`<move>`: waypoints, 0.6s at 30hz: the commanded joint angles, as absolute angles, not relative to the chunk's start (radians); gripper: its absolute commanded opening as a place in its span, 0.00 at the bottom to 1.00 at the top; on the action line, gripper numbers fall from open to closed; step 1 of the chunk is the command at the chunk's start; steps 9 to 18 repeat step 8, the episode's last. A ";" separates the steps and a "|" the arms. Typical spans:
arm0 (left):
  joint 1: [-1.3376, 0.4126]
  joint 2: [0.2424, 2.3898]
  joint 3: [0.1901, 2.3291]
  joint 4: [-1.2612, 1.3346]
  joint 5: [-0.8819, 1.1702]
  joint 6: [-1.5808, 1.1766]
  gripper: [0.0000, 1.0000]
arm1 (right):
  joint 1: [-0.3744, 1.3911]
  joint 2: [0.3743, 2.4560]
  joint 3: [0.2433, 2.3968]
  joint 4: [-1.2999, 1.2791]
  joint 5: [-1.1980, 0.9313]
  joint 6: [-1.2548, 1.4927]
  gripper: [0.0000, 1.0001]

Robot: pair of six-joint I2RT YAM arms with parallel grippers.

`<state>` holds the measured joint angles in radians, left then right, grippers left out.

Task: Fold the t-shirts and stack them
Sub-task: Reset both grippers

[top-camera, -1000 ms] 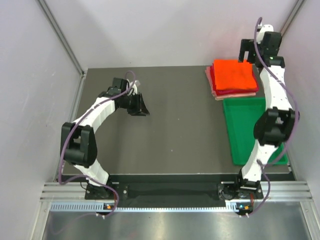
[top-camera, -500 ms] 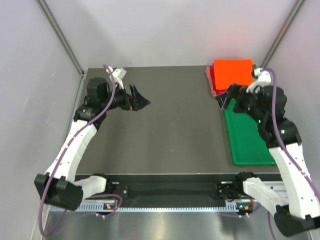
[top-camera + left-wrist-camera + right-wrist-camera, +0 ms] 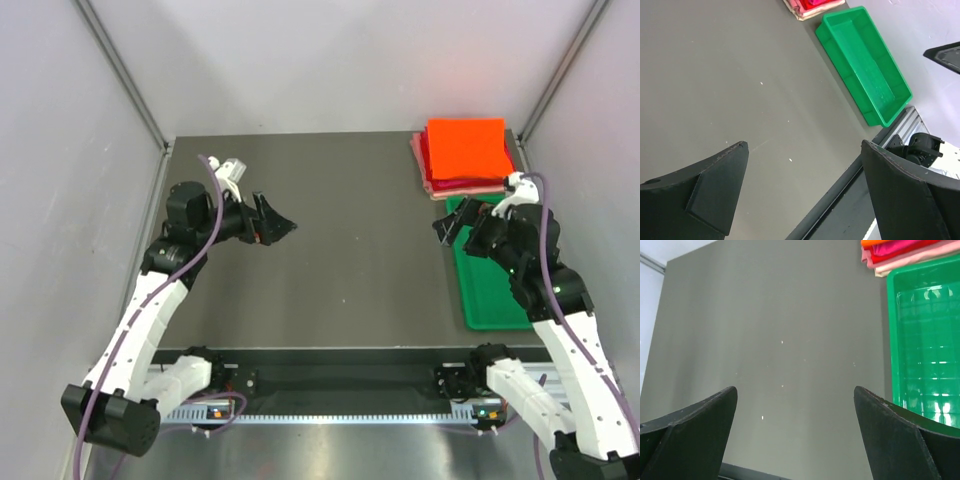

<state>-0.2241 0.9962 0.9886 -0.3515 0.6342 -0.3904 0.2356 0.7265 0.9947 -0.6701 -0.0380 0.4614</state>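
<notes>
Grey worktop [image 3: 350,250], top view: t-shirts [image 3: 466,150] folded and stacked at the far right corner, orange uppermost. Left wrist: left fingers [image 3: 705,195] apart, empty. Right wrist: right fingers [image 3: 690,432] apart, empty. Task judged complete.

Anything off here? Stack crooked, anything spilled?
Nothing stands out. The t-shirts sit neatly stacked at the far right corner, just beyond the green tray. Left pincer and right pincer are open, holding nothing.
</notes>
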 commanded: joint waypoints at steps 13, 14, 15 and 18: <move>-0.227 0.968 1.000 -0.298 0.620 -0.396 0.98 | 0.238 0.796 1.017 -0.603 -0.032 0.430 1.00; -0.227 0.968 1.000 -0.298 0.620 -0.396 0.98 | 0.238 0.796 1.017 -0.603 -0.032 0.430 1.00; -0.227 0.968 1.000 -0.298 0.620 -0.396 0.98 | 0.238 0.796 1.017 -0.603 -0.032 0.430 1.00; -0.227 0.968 1.000 -0.298 0.620 -0.396 0.98 | 0.238 0.796 1.017 -0.603 -0.032 0.430 1.00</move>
